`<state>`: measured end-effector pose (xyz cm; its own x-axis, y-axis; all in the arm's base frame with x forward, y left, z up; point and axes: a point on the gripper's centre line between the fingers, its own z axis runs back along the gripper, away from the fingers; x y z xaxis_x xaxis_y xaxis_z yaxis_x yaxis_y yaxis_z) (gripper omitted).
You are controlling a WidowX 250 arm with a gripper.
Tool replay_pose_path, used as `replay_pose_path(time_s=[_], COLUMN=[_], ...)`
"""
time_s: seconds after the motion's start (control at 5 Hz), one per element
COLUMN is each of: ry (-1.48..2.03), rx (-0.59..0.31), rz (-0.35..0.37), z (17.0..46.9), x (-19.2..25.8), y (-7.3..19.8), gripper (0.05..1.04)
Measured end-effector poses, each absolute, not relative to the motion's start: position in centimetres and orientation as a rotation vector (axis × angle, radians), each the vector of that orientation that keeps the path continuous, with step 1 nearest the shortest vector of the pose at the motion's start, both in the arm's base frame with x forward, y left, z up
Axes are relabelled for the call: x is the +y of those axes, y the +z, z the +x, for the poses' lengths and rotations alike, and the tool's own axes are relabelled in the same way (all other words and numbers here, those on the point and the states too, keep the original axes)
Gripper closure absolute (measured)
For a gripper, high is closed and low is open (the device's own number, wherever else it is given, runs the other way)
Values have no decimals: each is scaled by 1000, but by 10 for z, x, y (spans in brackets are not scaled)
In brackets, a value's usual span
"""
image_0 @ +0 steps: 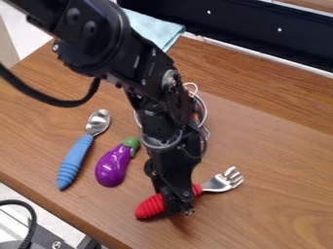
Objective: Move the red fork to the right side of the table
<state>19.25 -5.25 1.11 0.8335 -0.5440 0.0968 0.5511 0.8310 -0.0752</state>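
Two things lie left of the hand (pixel 178 206) on the table (pixel 273 146): a purple eggplant (pixel 113 166) near it, a blue-handled spoon (pixel 78 155) beyond. The hand covers the middle of the red fork (pixel 151 206)'s handle, tines pointing right; I cannot tell whether it grips it. Partly behind the arm (pixel 107 41) is something wire (pixel 205 109); farther back, a pale blue cloth (pixel 156 29).

Lighting moderately bright, diffuse; source undetermined. Pale sheen noted on brown wooden desk (pixel 280 209). Small highlights on glossy purple toy eggplant (pixel 112 168) and blue-handled metal spoon (pixel 98 122). Soft shadow beneath red-handled metal fork (pixel 149 207).
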Motion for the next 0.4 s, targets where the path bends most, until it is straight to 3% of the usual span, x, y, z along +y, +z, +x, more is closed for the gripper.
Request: replay_pose_path(time_s=[0.4], ry=[-423], rx=[-59], rz=[-178], z=[172], x=[-71], y=[23], gripper=[717])
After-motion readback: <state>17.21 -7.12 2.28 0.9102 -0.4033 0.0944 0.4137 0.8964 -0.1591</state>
